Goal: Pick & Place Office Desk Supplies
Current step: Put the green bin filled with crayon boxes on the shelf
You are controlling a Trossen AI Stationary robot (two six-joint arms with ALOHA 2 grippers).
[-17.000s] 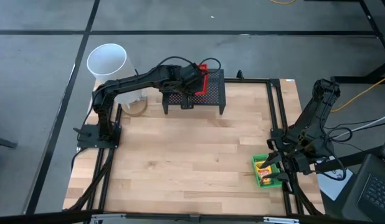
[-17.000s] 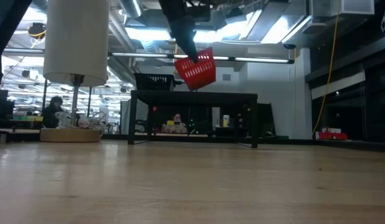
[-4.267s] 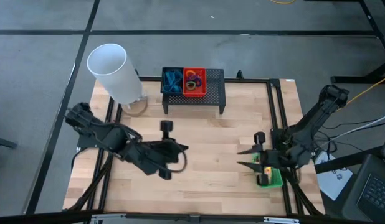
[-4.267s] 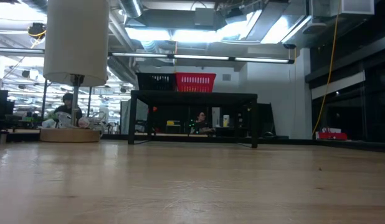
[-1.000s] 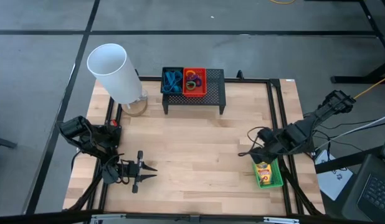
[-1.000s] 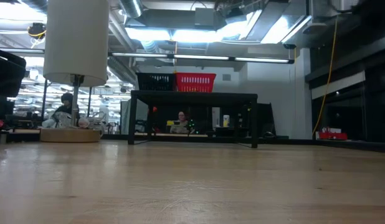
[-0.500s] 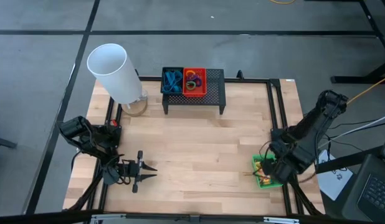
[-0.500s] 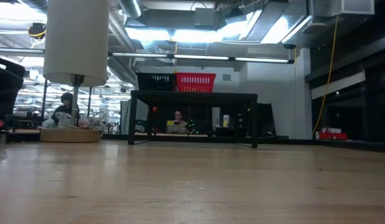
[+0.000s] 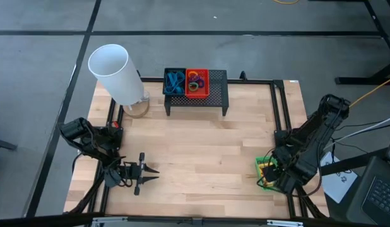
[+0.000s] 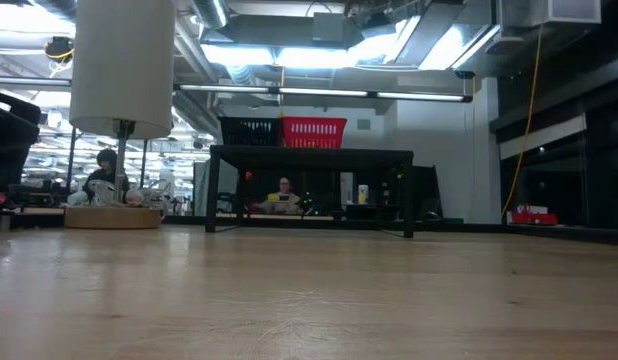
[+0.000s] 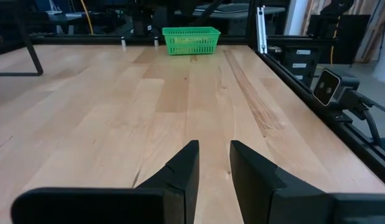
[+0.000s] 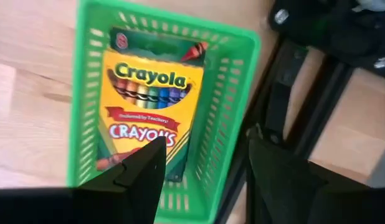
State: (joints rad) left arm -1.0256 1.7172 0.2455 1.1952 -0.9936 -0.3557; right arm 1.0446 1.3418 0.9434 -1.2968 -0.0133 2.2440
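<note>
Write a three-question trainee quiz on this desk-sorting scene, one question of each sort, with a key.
1. True or false: the green basket holds a crayon box.
2. Which baskets sit on the black mesh stand?
A. green and red
B. black and red
C. black and green
3. Fill in: the right hand is poised above the green basket with its fingers ____.

Key:
1. True. The Crayola box lies inside it.
2. B. The black basket and the red basket stand side by side there.
3. Open. Nothing is between them, while the left hand waits low over the table's near left, also empty.
</note>
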